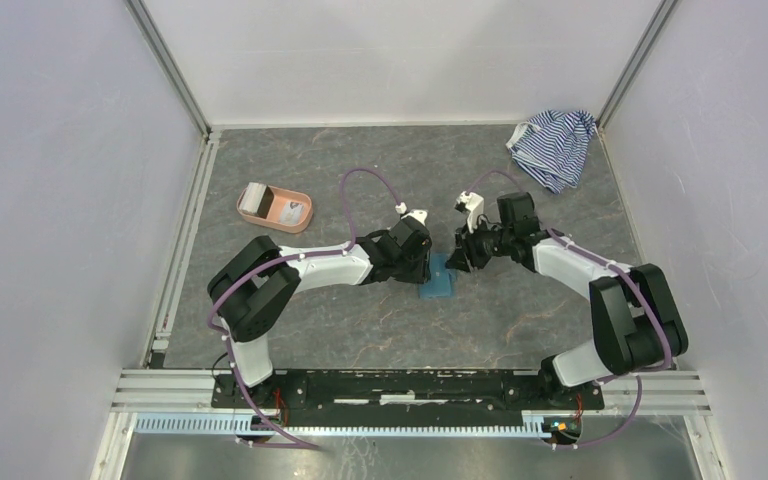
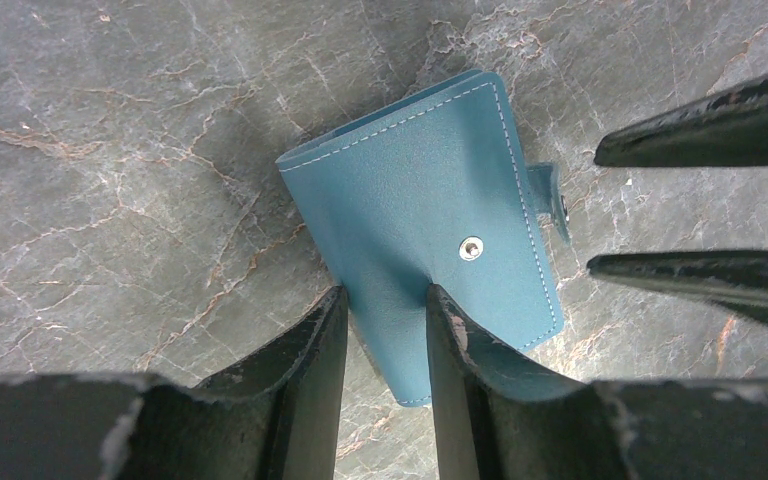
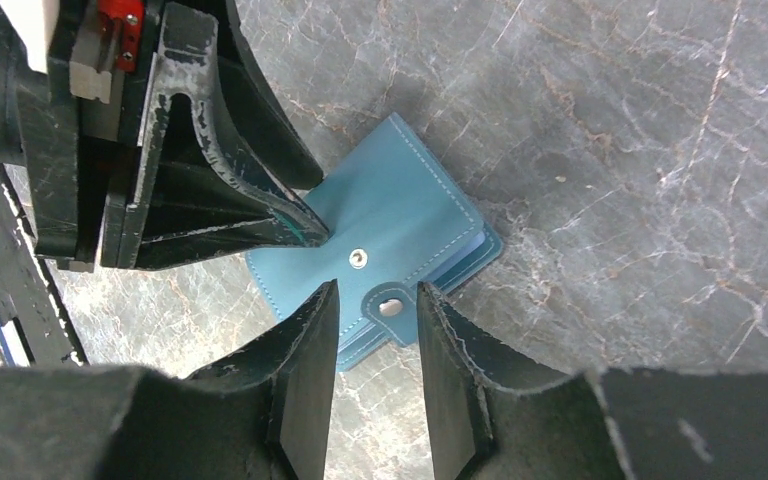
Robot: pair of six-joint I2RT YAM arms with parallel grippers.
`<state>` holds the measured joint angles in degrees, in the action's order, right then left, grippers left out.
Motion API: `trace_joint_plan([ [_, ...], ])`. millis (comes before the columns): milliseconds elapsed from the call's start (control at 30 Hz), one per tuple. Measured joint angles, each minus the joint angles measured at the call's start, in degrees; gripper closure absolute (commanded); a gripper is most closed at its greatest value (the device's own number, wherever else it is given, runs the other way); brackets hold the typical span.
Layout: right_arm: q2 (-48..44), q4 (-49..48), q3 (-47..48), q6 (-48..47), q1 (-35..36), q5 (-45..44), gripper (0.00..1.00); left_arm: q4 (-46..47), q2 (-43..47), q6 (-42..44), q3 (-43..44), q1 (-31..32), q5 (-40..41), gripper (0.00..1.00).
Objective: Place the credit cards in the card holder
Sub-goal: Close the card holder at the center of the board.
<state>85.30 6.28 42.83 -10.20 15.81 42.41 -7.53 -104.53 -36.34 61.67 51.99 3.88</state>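
Stone table [image 1: 360, 320], one card holder [image 2: 430, 220], two pincers [image 2: 387, 297] [image 3: 378, 300]

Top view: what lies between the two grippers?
The folded wallet, unsnapped; the left gripper and right gripper reach it from opposite sides, as the top view shows.

The card holder [image 2: 430, 230] lies closed and at an angle on the grey marbled worktop [image 2: 110, 200]. Its snap stud faces up and its snap tab [image 2: 550, 195] sticks out at the right side. The left claw [image 2: 385, 297] stands over its near part, fingers apart, with teal cover showing between the tips. At the right edge, the right claw [image 2: 593, 212] has its two dark fingers apart, just beside the tab.
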Motion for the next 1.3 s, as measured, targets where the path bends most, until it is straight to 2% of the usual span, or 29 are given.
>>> trace_joint_plan([
  [100, -1.05, -0.28, -0.92, 1.64, 1.55, -2.56, 0.59, 0.00, 0.00, -0.02, 0.00, 0.00, 0.00, 0.60],
  [200, -1.86, -0.33, -1.86, 2.58, 2.56, -5.60, 0.52, -0.02, 0.00, -0.02, 0.04, 0.00, 0.00, 0.60],
  [367, -1.99, -0.39, -2.19, 3.52, 3.32, -9.01, 0.48, -0.07, -0.07, 0.00, 0.11, 0.00, 0.00, 0.60],
  [633, -1.99, -0.61, -2.19, 4.02, 6.84, -13.75, 0.52, -0.07, -0.07, -0.02, 0.13, 0.00, 0.00, 0.60],
  [967, -1.99, -0.63, -2.19, 4.37, 7.45, -17.70, 0.70, -0.07, -0.20, -0.02, 0.28, 0.02, -0.04, 0.61],
  [1267, -2.75, -0.66, -2.21, 4.39, 7.45, -17.79, 1.00, -0.07, -0.22, -0.02, 0.31, 0.02, -0.04, 0.61],
  [1300, -3.08, -0.68, -2.21, 4.44, 7.45, -17.92, 1.00, -0.07, -0.22, -0.02, 0.31, 0.02, -0.04, 0.61],
])
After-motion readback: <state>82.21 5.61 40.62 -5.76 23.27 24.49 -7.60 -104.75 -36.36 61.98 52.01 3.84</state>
